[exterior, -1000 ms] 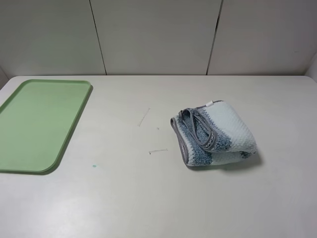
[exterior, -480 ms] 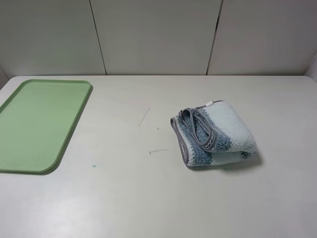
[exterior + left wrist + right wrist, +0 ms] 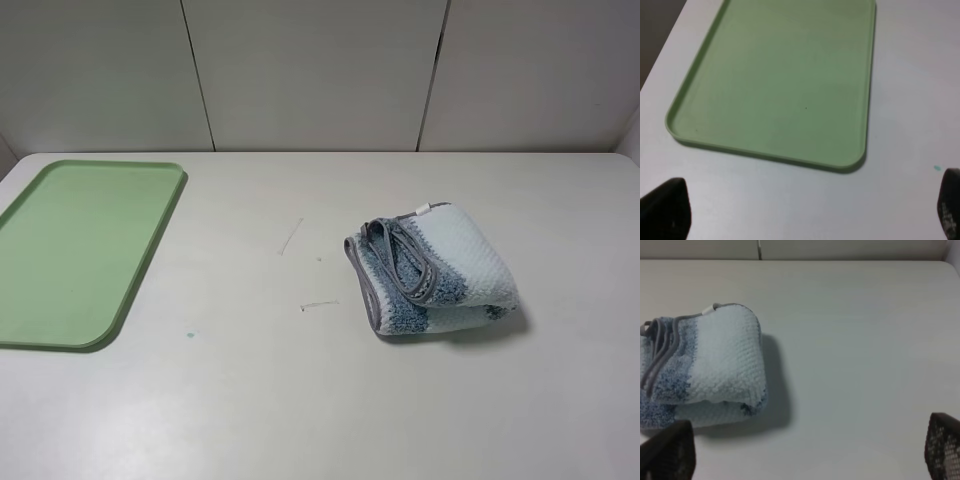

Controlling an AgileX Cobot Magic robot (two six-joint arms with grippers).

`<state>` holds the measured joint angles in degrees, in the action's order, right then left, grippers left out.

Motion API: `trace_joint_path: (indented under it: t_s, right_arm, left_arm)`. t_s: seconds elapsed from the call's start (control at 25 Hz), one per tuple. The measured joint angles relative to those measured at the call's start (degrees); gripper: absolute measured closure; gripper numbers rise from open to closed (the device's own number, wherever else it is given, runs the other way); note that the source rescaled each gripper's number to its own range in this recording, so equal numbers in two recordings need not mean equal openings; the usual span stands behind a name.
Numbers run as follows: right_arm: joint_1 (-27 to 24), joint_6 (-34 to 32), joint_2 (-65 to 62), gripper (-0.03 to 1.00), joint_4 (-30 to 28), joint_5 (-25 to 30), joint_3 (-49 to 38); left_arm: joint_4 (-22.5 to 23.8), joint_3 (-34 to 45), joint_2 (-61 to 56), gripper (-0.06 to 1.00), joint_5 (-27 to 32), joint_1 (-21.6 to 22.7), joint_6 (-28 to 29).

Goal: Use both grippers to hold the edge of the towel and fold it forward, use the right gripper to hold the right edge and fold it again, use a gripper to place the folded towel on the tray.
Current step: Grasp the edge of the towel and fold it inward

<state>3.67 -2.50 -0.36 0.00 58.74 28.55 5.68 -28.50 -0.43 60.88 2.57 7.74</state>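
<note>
Right jaws wide, short of towel (image 3: 715, 355)

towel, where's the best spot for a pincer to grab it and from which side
Probably the rounded white fold on the right side of the towel in the high view, coming down with the open right pincer. Its layers join there, so one pinch should hold the bundle; the loose grey-trimmed edges at the left could splay.
</note>
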Motion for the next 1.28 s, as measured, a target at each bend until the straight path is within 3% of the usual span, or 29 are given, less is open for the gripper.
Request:
trace_joint_path:
  t_s: [0.88,1.04,1.28]
  right_arm:
    - [0.0,0.0,0.0,-0.03,0.0,0.0,0.0]
    - [0.0,0.0,0.0,-0.03,0.0,0.0,0.0]
    - [0.0,0.0,0.0,-0.03,0.0,0.0,0.0]
  left_arm:
    - [-0.5,-0.2,0.7,-0.05,0.0,0.0,0.0]
    - [-2.2,-2.6,8.3,-0.05,-1.0,0.0,-1.8]
    - [-7.8,-8.6,26.1,-0.05,-5.4,0.0,-9.9]
